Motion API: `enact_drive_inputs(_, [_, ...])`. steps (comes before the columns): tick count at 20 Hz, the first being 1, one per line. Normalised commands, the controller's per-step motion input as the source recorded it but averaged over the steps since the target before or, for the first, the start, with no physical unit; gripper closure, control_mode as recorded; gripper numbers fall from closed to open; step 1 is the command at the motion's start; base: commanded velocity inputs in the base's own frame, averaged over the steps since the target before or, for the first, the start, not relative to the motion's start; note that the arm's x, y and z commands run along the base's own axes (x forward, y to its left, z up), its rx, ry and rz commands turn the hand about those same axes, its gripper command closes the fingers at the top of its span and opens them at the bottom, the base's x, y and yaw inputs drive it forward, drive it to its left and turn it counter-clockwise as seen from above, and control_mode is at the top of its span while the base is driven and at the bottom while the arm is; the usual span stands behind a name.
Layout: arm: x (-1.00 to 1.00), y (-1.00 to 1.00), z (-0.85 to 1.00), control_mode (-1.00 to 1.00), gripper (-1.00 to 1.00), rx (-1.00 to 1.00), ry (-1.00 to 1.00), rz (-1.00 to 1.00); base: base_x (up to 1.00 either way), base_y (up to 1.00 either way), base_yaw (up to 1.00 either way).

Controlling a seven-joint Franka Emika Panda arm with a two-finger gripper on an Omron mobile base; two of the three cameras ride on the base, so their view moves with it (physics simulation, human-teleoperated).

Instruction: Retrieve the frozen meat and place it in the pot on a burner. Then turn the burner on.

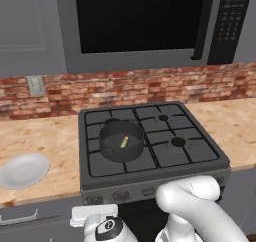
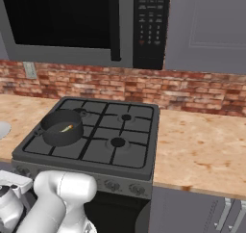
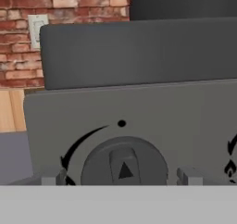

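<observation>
Right before my hand (image 3: pixel 120 177) sits a round grey knob (image 3: pixel 124 165) on the front panel of the stove (image 1: pixel 150 136), with a small triangle mark on its face and a curved arrow around it. My two fingertips (image 3: pixel 51 177) stand one on each side of this knob, spread wide, and I cannot see that they touch it. From the left base view my hand is low at the stove front, below the left end of the panel. The frozen meat (image 1: pixel 124 141) lies already inside the pot (image 1: pixel 121 141), and the pot stands on the front left burner, so I judge that the first part of the task is done and the step in hand is to turn the burner on. For the next move I think I must close the fingers on the knob, square on its sides, and then rotate the wrist along the arrow; whether this knob belongs to the burner under the pot I cannot say for sure, only that it is at the left end. Room here is narrow: the panel is just in front, and the next knob marking shows near at the right edge of the hand view. On the worktop (image 1: pixel 45 136) left of the stove lies a white plate (image 1: pixel 23 169), well apart from my work.
</observation>
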Motion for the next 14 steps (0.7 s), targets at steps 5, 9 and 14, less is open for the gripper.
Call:
enact_drive_inputs(5, [0.0,-0.03,-0.28,-1.0,-1.0,0.0,0.0,0.0,0.0,0.0,0.0])
enact_drive_inputs(9, [0.0,0.0,-0.03,-1.0,-1.0,0.0,-0.01,0.0,0.0,0.0,0.0])
enact_drive_inputs(14, [0.0,0.0,0.0,-1.0,-1.0,0.0,0.0,0.0,0.0,0.0,0.0])
